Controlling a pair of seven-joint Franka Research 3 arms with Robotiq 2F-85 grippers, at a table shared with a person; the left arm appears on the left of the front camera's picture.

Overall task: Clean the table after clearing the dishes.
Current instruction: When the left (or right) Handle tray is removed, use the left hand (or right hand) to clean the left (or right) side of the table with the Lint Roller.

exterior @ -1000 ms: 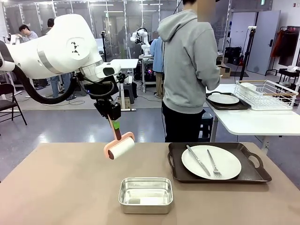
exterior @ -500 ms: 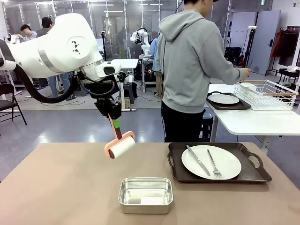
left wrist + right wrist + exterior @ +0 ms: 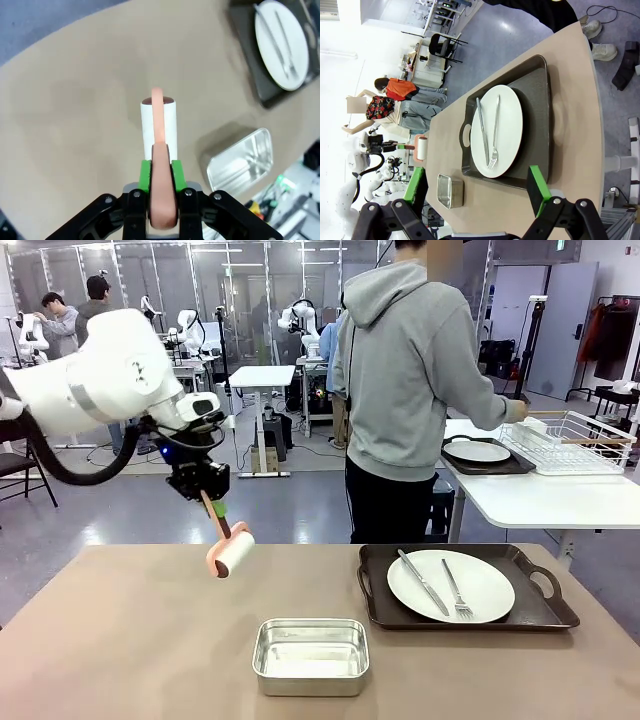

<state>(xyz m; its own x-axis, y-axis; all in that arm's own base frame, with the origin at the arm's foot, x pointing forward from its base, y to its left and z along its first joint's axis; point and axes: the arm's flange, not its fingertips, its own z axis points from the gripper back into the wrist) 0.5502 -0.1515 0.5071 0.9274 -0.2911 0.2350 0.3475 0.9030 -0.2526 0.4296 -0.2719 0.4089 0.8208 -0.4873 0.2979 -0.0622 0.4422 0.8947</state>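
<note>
My left gripper [image 3: 207, 492] is shut on the pink handle of a white lint roller [image 3: 232, 552], which hangs just above the tan table [image 3: 110, 660] left of its middle. From the left wrist, the green pads [image 3: 145, 175] clamp the handle and the roller [image 3: 158, 125] hovers over bare tabletop. A white plate [image 3: 492, 588] with a knife and a fork lies on a dark tray [image 3: 380, 590] at the right. My right gripper [image 3: 476, 185] stands open, facing that tray [image 3: 537, 105] and plate [image 3: 510, 125]. A second plate on a tray [image 3: 478, 452] sits on the white side table.
A shiny steel pan [image 3: 311, 655] sits near the table's front edge, between the roller and the tray. A person in a grey hoodie [image 3: 405, 380] stands beyond the far edge, back turned, hands at a wire rack [image 3: 570, 445] on the white table.
My left arm has swung to the left, carrying the roller with it over the table. The person has reached an arm out to the wire rack.
</note>
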